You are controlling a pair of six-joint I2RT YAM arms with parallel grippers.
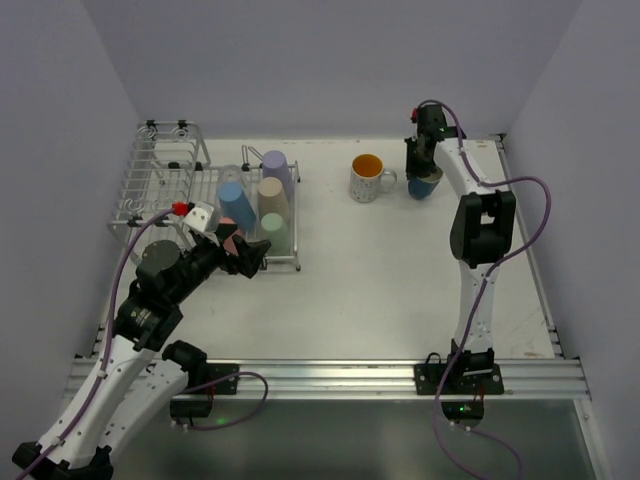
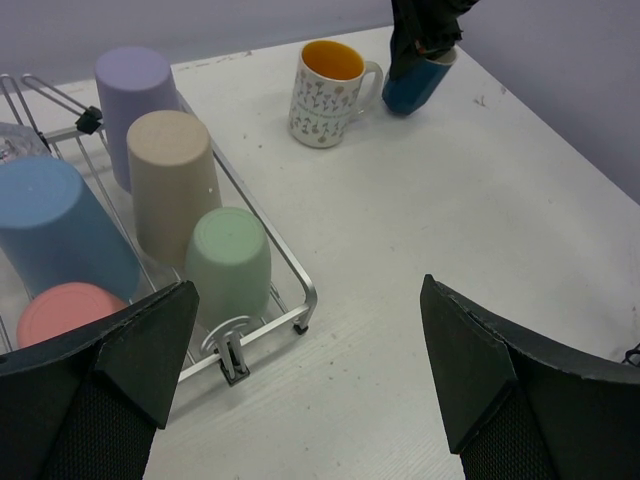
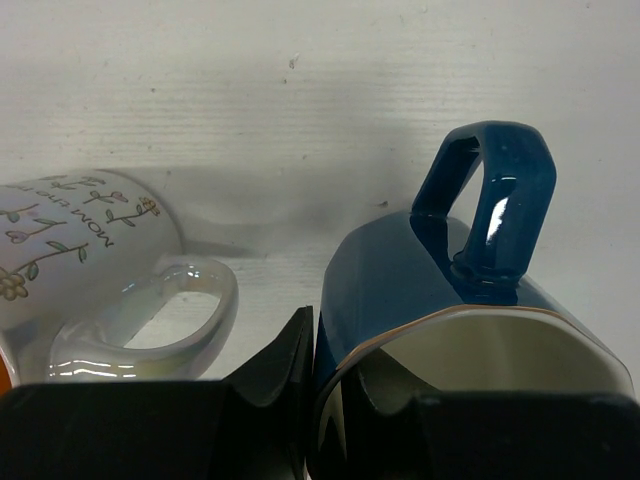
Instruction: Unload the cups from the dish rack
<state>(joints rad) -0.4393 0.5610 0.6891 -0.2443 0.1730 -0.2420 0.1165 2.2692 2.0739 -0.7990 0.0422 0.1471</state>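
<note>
Five pastel tumblers (image 1: 272,197) sit bottoms-up in the dish rack (image 1: 160,190) at the far left, yet to be unloaded. The white mug (image 1: 368,178) already stands on the table (image 1: 400,290). Just beside it, our right pincer (image 1: 420,162) clamps the tilted dark blue mug (image 1: 426,186). Our left pincer (image 2: 308,300) gapes wide at the rack's corner. The table is white and the walls are plain lilac-grey.
</note>
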